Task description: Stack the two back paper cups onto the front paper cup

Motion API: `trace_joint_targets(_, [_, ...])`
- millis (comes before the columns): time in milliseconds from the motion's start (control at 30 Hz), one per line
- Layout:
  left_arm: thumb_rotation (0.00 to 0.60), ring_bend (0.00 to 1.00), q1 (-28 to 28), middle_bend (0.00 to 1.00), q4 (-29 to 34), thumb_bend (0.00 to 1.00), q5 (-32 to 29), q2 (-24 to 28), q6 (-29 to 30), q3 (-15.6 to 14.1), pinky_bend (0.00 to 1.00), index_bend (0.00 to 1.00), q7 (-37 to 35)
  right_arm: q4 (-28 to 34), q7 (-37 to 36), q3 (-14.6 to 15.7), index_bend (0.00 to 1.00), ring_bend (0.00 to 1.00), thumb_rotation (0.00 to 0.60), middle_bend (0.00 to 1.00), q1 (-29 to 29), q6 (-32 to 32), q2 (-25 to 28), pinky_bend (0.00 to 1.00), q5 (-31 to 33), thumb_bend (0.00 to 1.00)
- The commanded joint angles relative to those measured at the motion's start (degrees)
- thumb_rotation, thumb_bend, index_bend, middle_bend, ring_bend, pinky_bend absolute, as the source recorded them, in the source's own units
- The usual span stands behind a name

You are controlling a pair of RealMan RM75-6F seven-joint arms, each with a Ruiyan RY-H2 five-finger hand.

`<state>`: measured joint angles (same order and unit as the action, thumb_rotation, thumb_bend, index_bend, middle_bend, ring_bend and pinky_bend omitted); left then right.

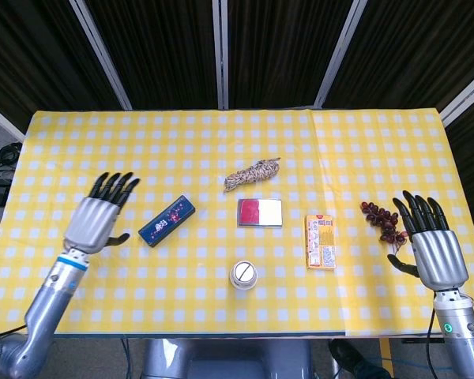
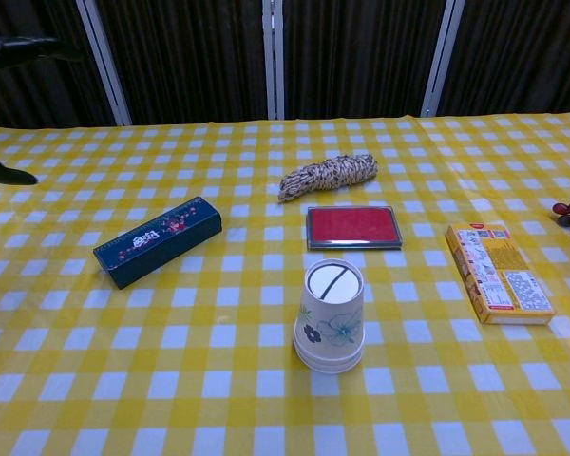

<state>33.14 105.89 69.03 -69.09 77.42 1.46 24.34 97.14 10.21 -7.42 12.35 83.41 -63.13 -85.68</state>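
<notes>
**Cups stacked, both hands free**

The paper cup stack (image 2: 330,316) stands upside down on the desk (image 1: 79,150), just in front of the red tin (image 2: 352,228). The left hand (image 1: 97,219) is well left of the stack and the right hand (image 1: 430,241) well right, fingers apart, holding nothing.

Paper cups (image 1: 243,275) (image 2: 330,318) stand nested in one upside-down stack on the checked cloth, base up, a dark line across the top and blue flowers printed on the white side. The stack sits free, well to the right of the left hand (image 1: 97,219) and well to the left of the right hand (image 1: 431,243), nearer the table's front edge than either.
</notes>
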Motion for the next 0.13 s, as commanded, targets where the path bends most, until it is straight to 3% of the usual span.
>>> trace_joint_targets(33, [0.6,0.0,-8.2,0.0,1.2,0.0,3.2,3.9,8.3,-3.8,0.0,0.0,-4.8,0.3,-0.1,0.0,0.0,0.0,0.6,0.0,0.0,0.0,0.2,0.0,-0.3,0.0])
trace_joint_targets(133, [0.6,0.0,-13.0,0.0,0.5,0.0,6.1,5.1,12.8,-6.0,0.0,0.0,-7.4,0.8,-0.1,0.2,0.0,0.0,0.6,0.0,0.0,-0.4,0.7,0.0,-0.4,0.0])
